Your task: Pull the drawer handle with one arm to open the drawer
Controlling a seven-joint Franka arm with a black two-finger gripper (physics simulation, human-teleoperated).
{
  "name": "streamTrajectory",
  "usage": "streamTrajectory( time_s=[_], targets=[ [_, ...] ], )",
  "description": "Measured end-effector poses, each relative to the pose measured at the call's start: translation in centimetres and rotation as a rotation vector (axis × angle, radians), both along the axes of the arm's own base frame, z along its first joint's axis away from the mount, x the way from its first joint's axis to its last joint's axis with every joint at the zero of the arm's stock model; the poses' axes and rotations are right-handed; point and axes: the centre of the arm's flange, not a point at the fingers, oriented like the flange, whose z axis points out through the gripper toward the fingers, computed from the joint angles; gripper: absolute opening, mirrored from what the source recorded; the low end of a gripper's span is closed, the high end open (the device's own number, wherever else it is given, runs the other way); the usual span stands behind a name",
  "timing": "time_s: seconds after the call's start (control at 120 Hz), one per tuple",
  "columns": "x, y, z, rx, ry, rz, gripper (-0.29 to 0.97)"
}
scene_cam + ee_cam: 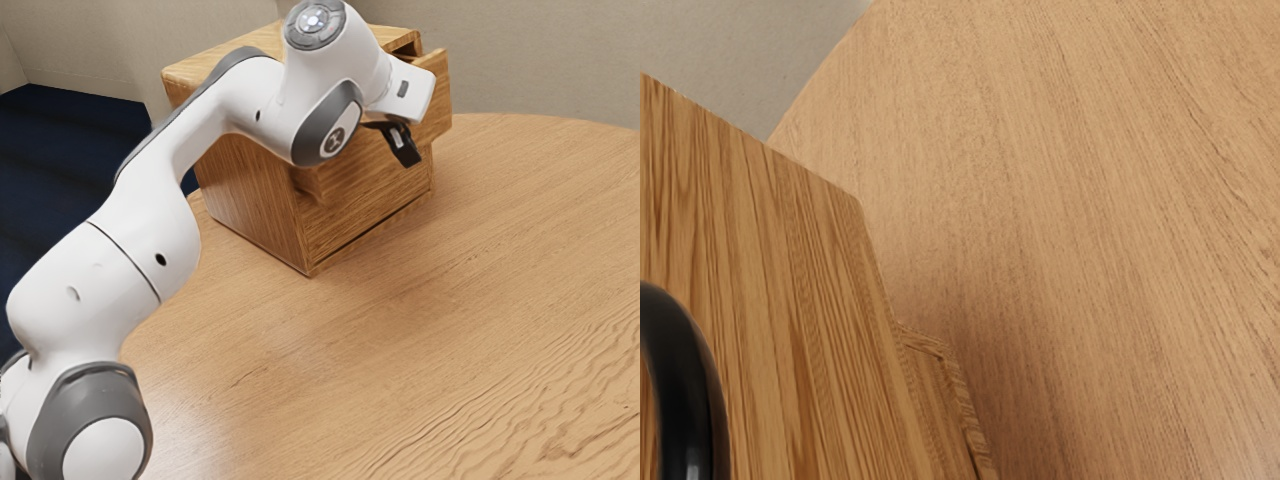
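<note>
While arm [150, 235] arcs over cabinet [255, 200], hand [403, 143] angles down at drawer front [690, 400]; grip state unclear.

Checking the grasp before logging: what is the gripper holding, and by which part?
Cannot tell: the gripper is at the drawer's front, but whether it grips it isn't visible.

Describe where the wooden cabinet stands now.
In the exterior view the cabinet stands upper centre, on the table's far edge, with the end effector at its front face.
</note>
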Motion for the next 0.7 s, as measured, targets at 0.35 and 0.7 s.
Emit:
streamTrajectory(
  time_s=[0.35,0.7],
  targets=[
    [-0.3,-4.5,0.0,-0.013,0.000,-0.051,0.64],
    [-1.4,-11.8,0.3,-0.021,-0.008,-0.135,0.47]
  ],
)
